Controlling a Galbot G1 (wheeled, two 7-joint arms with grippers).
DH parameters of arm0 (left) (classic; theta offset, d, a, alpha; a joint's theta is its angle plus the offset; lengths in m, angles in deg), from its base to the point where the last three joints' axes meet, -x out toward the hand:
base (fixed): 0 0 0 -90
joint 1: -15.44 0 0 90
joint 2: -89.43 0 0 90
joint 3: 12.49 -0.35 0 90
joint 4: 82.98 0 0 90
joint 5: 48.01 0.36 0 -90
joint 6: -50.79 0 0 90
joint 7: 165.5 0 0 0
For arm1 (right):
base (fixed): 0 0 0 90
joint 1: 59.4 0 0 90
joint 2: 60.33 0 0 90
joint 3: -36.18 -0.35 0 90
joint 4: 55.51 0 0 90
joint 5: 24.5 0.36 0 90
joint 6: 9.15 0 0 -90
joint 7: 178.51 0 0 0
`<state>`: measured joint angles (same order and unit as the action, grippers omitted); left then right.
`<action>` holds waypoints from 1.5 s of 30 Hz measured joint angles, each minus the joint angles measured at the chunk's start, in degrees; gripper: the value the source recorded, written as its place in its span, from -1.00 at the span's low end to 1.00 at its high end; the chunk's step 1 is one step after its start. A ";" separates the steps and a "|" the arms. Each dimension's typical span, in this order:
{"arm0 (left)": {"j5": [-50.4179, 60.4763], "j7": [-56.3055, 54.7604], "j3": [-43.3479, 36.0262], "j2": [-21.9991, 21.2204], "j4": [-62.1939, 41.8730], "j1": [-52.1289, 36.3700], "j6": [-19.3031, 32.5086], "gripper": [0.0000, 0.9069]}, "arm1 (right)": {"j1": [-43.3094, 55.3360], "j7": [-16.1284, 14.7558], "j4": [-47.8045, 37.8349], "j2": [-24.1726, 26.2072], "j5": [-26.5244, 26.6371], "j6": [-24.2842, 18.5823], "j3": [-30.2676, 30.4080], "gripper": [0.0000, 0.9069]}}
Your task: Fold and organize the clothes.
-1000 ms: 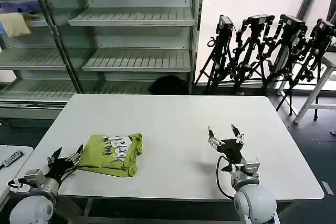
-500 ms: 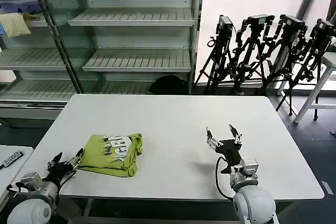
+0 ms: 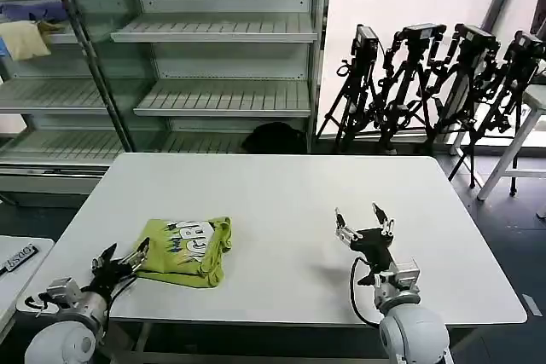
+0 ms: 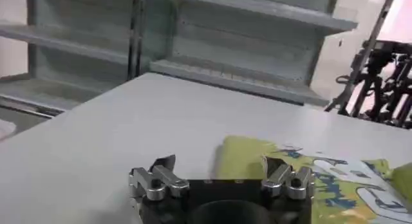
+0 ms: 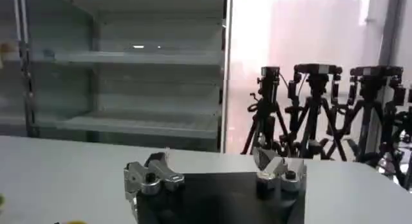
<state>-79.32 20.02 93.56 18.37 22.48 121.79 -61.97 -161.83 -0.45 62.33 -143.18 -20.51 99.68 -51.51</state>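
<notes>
Softly bunched lime shirt (image 3: pixel 185 250) beside splayed metal left claw (image 3: pixel 124 259)

Black right claw (image 3: pixel 365 225), silver-knuckled fingers, grey round wrist.
</notes>
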 measured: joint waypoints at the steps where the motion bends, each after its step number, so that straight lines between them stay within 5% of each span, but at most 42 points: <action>1: 0.28 -0.01 -0.22 -0.07 -0.06 -0.19 -0.07 0.87 | -0.03 -0.01 0.01 0.00 -0.09 0.01 0.00 1.00; 6: 1.81 0.02 -1.31 -0.16 -0.64 -0.88 -0.57 0.53 | 0.01 -0.02 0.16 -0.02 -0.37 0.12 -0.06 1.00; 7: 2.01 0.05 -1.47 -0.16 -0.78 -0.99 -0.62 0.29 | 0.05 -0.03 0.17 -0.02 -0.42 0.13 -0.05 1.00; 9: 2.29 0.05 -1.69 -0.19 -1.10 -1.21 -0.81 0.11 | 0.16 -0.03 0.17 -0.07 -0.50 0.16 -0.04 1.00; 10: 2.36 0.05 -1.75 -0.20 -1.23 -1.33 -0.88 -0.36 | 0.20 -0.04 0.16 -0.12 -0.54 0.16 -0.01 1.00; 14: 2.32 0.03 -1.88 -0.18 -1.75 -1.74 -1.54 -0.96 | 0.49 -0.03 -0.13 -0.32 -0.75 0.16 0.14 1.00; 25: -1.10 0.41 -2.22 -0.46 -1.97 -1.63 -2.95 -1.00 | 1.13 0.08 -0.90 -0.54 -0.88 0.16 0.17 1.00; 34: -0.68 1.37 -1.02 -0.22 -1.92 -2.34 0.74 -1.00 | 1.26 0.11 -1.25 -0.34 -0.92 0.12 -0.13 1.00; 45: 5.27 3.31 6.75 5.43 -1.45 -6.80 1.61 -0.98 | 1.61 0.06 -1.92 -0.25 -0.74 -0.16 -0.14 1.00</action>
<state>-74.05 23.33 100.32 23.79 21.04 114.99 -60.36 -160.22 -0.39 60.41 -143.43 -21.25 99.52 -51.66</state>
